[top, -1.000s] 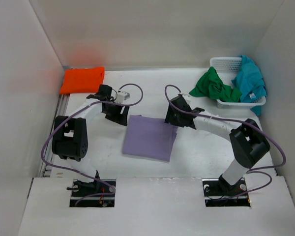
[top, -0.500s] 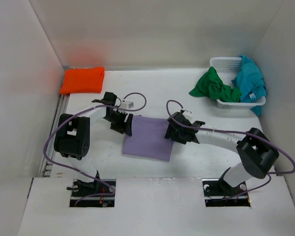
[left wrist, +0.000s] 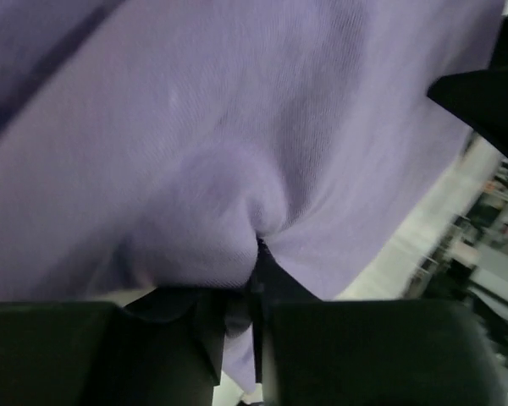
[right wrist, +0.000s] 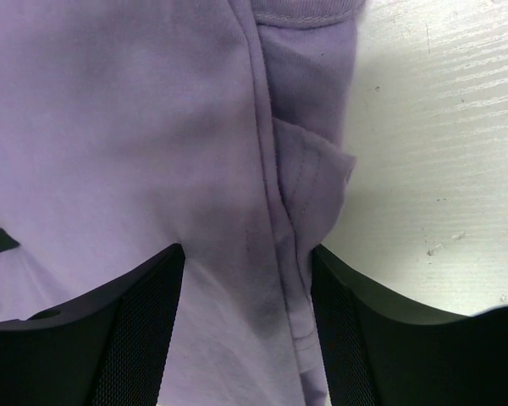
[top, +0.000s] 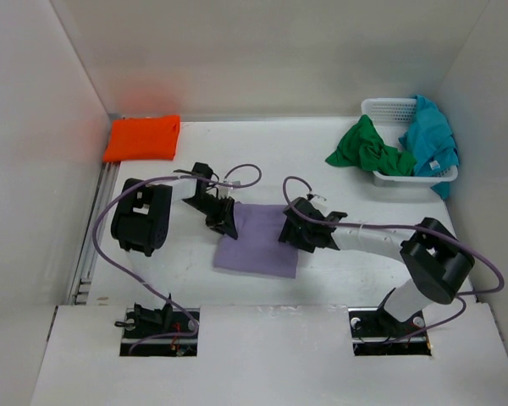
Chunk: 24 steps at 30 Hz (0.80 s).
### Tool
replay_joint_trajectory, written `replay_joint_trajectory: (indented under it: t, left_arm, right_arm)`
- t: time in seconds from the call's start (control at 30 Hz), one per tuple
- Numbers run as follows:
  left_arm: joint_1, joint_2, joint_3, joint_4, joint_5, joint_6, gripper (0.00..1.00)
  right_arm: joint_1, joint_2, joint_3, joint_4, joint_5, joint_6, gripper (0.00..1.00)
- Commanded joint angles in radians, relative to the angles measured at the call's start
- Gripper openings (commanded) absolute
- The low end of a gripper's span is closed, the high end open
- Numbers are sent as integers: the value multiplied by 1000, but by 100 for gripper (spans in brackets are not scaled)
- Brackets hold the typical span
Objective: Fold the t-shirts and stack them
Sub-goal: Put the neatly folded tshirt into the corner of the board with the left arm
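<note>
A folded lavender purple t-shirt [top: 256, 244] lies in the middle of the table. My left gripper [top: 224, 222] sits at the shirt's left edge and is shut on a pinched fold of the purple cloth [left wrist: 237, 211]; its jaws [left wrist: 256, 254] meet on it. At the right edge my right gripper [top: 295, 233] stands open, and its fingers [right wrist: 148, 321] straddle the hemmed edge of the purple t-shirt [right wrist: 152, 127]. The orange t-shirt [top: 142, 137] lies folded at the back left. Green [top: 368, 148] and teal [top: 430, 139] t-shirts hang crumpled over the basket.
A white mesh basket [top: 388, 108] stands at the back right against the right wall. White walls close in the table on three sides. A metal rail [top: 91, 254] runs along the table's left edge. Purple cables loop off both arms.
Both grippers came down toward the near side onto the purple t-shirt's two side edges. The left gripper went from open to shut on the cloth, and the shirt's left edge bunched a little.
</note>
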Motion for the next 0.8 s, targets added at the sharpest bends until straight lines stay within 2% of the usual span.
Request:
replay_joint_trajectory:
  t: [0.0, 0.2, 0.33, 0.47, 0.77]
  left_arm:
    - [-12, 79, -7, -43, -67, 34, 1]
    - [14, -108, 87, -27, -116, 14, 0]
    - [13, -192, 174, 39, -382, 32, 0]
    - [33, -174, 271, 87, -542, 86, 0]
    - [82, -38, 522, 173, -781, 187, 0]
  right_arm:
    - [6, -37, -29, 24, -2, 24, 64]
    - [-26, -173, -104, 6, 19, 24, 64]
    - [-69, -287, -152, -16, 45, 21, 64]
    - [-122, -399, -186, -46, 64, 10, 64]
    - [-206, -597, -262, -102, 78, -8, 64]
